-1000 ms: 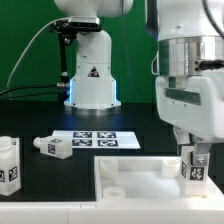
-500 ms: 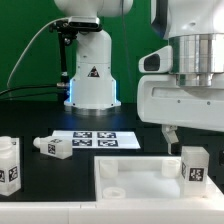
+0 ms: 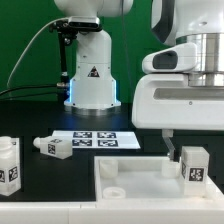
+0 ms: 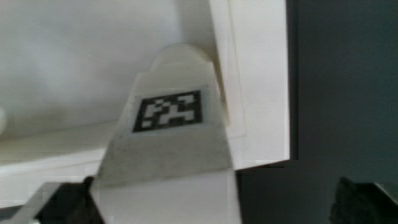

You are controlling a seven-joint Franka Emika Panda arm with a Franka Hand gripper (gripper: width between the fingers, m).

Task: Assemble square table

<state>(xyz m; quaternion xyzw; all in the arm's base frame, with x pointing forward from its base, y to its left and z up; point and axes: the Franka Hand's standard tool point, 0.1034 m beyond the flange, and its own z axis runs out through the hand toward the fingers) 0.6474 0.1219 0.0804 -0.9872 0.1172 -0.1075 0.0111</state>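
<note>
The square tabletop lies at the front of the black table, a round socket showing at its near corner. One tagged white leg stands upright on the slab's corner at the exterior view's right. My gripper hangs just above that leg, open. One dark finger shows beside the leg, apart from it. In the wrist view the leg rises between my spread fingers, with a gap on one side, and the gripper holds nothing.
A second leg stands at the exterior view's far left. A third lies on its side beside it. The marker board lies behind the slab. A white robot base with a cable stands at the back.
My gripper has opened at the leg on the slab's corner. The leg stays standing where it was.
</note>
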